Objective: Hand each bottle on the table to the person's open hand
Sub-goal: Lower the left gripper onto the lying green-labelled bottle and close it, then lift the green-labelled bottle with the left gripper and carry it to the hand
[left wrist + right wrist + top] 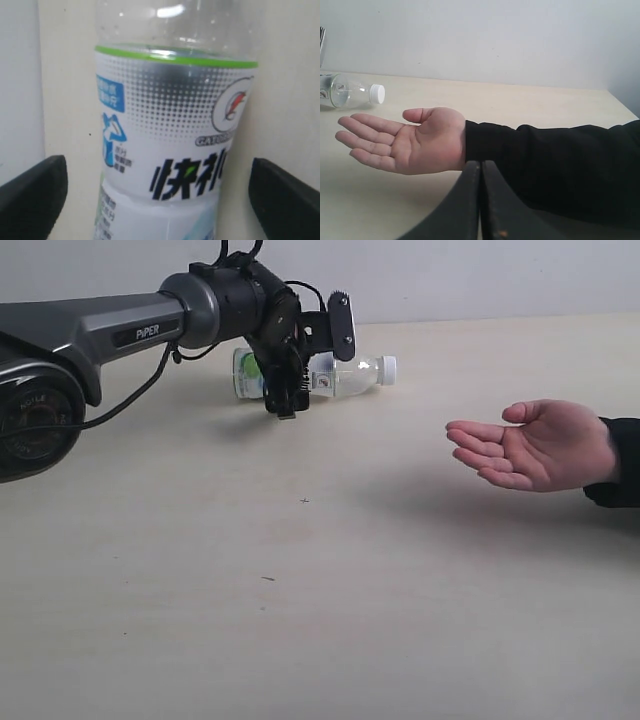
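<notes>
One clear bottle (345,376) with a white cap and a white-and-green label lies on its side at the back of the table (320,590). My left gripper (285,400) hangs over its labelled end, open. In the left wrist view the bottle (175,150) fills the gap between the two dark fingers (30,195), with space on both sides. The person's open hand (535,445) rests palm up at the right, dark cuff behind it. The right wrist view shows the hand (405,140), the bottle (352,90) beyond it, and my right gripper (480,170) shut and empty. Other bottles are out of view.
A pale wall rises behind the table's far edge (480,280). The left arm's grey body (90,335) stretches in from the left side. The person's black sleeve (555,165) lies across the table close to my right gripper.
</notes>
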